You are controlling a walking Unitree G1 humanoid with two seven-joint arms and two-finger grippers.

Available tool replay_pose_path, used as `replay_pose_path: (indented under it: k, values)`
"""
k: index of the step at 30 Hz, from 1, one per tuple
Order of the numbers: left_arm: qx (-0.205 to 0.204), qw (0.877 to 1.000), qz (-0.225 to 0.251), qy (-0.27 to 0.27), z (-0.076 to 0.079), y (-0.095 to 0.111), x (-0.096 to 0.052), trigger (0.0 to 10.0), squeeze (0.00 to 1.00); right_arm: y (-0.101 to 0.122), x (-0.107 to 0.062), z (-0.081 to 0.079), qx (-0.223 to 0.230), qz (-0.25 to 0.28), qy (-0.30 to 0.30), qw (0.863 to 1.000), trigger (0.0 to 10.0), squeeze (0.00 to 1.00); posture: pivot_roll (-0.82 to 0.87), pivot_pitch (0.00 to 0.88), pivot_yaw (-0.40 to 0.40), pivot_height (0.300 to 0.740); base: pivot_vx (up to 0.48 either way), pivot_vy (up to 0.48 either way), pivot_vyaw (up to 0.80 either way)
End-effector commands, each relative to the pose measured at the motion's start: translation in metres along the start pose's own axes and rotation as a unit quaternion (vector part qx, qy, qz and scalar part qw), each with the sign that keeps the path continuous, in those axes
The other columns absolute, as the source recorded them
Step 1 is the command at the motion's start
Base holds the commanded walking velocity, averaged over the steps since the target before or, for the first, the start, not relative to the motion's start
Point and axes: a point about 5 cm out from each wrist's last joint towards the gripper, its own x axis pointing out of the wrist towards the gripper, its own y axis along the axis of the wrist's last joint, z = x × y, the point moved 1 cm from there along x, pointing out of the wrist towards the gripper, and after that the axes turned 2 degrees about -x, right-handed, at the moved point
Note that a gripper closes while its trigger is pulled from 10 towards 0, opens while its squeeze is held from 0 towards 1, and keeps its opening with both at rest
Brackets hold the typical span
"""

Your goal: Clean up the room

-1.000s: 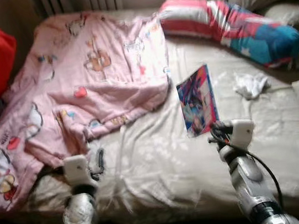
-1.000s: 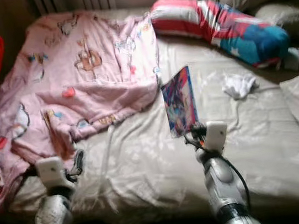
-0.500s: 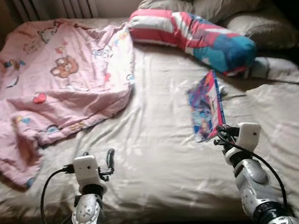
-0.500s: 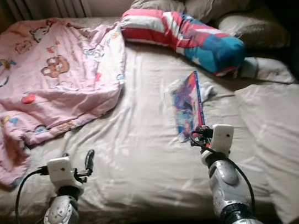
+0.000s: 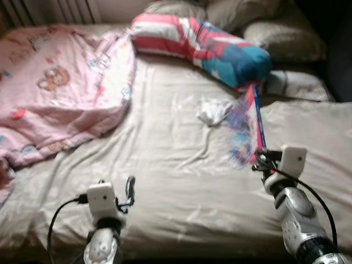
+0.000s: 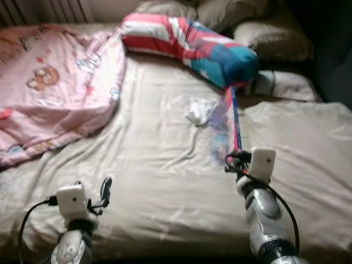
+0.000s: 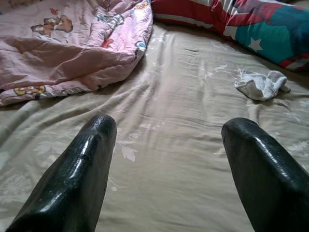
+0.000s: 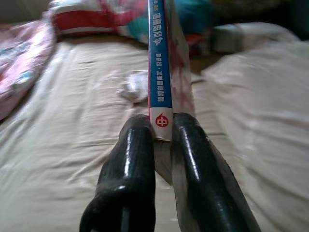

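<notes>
My right gripper (image 8: 162, 126) is shut on a thin book with a blue spine (image 8: 158, 58), held upright over the beige bed sheet (image 5: 168, 172). In the eye views the colourful book (image 5: 248, 125) stands edge-on above the right gripper (image 5: 259, 157). My left gripper (image 7: 166, 140) is open over bare sheet, nothing between its fingers; it also shows low over the bed's near edge (image 5: 128, 188). A crumpled white cloth (image 5: 214, 109) lies on the sheet beyond the book. A pink cartoon-print blanket (image 5: 41, 105) is heaped at the far left.
A red, white and teal striped bolster pillow (image 5: 199, 43) lies across the head of the bed, with beige pillows (image 5: 258, 15) behind it. A folded beige duvet (image 5: 336, 149) covers the right side. Grey curtains hang at the wall.
The camera has swung to the right, so the blanket slid left in view. The book in my right gripper has turned from face-on to edge-on. The left gripper stays open.
</notes>
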Motion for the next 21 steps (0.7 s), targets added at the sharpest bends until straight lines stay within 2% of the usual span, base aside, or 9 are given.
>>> replay_pose_path:
  k: [1, 4, 15, 21]
  values:
    - [0.002, 1.0, -0.009, 0.008, -0.0069, -0.0032, -0.003, 10.0, 0.0, 0.001, 0.0019, -0.0038, 0.01, 0.0, 0.003, 1.0, 10.0, 0.0, 0.09, 0.159, -0.079, 0.731, 0.0, 0.0, 0.0]
    - [0.001, 1.0, -0.01, 0.009, -0.0074, -0.0036, -0.0033, 10.0, 0.0, -0.0005, 0.0013, 0.0006, 0.026, -0.002, -0.009, 1.0, 10.0, 0.0, 0.09, 0.16, -0.078, 0.731, 0.0, 0.0, 0.0]
    - [0.0, 1.0, -0.012, 0.009, -0.0081, -0.0035, -0.0023, 10.0, 0.0, -0.0036, 0.0036, -0.002, 0.022, -0.022, -0.008, 0.999, 10.0, 0.0, 0.1, 0.162, -0.076, 0.731, 0.0, 0.0, 0.0]
    - [0.001, 1.0, -0.012, 0.01, -0.0092, -0.0031, -0.0022, 10.0, 0.0, -0.0053, 0.0039, -0.0017, 0.021, -0.029, -0.011, 0.999, 10.0, 0.0, 0.1, 0.165, -0.074, 0.691, 0.0, 0.0, 0.0]
